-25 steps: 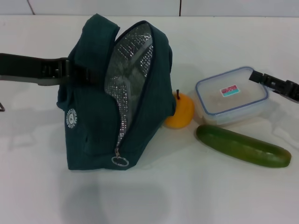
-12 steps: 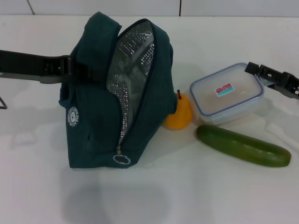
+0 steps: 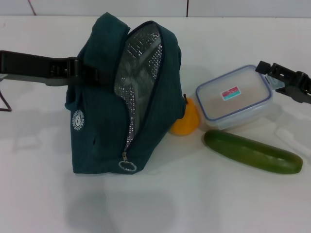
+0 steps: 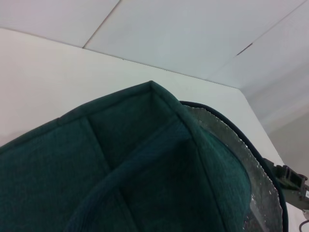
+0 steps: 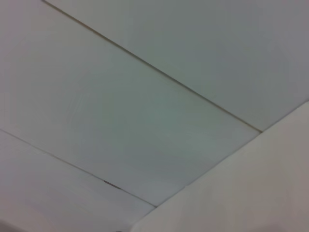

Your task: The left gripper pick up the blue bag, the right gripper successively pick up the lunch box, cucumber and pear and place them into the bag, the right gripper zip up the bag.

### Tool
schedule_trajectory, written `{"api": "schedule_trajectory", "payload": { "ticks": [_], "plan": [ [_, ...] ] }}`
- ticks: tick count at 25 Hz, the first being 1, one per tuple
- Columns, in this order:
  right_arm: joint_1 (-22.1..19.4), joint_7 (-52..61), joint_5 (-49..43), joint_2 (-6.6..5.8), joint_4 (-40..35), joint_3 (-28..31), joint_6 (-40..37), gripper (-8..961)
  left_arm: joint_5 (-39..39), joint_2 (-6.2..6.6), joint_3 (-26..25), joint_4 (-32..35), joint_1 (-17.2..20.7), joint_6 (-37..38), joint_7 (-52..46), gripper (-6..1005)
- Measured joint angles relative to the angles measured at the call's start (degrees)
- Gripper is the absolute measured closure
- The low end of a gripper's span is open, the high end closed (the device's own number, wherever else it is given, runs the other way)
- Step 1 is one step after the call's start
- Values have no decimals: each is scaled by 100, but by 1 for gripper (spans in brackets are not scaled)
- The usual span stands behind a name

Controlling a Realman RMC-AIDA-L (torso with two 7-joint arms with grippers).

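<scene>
1 lunch box edge at right gripper; cucumber just beside

No legible text or numbers.

Lunch box pushed toward the bag

My right gripper has pushed the lunch box leftward, partly covering the pear; the bag leaned slightly right.

Bright, even overhead light casts soft shadows on the table; the foil lining glints faintly.
</scene>
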Motion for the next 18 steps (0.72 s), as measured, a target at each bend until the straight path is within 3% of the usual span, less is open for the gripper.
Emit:
{"api": "schedule_trajectory", "payload": {
  "ticks": [16,18],
  "plan": [
    [-29,287,22,97,4,23,-81,266,5,8,-9,-191,-29,0,148,958],
    [-9,298,17,108,4,12,-78,351,0,10,-13,-195,-29,0,155,958]
  ]
}}
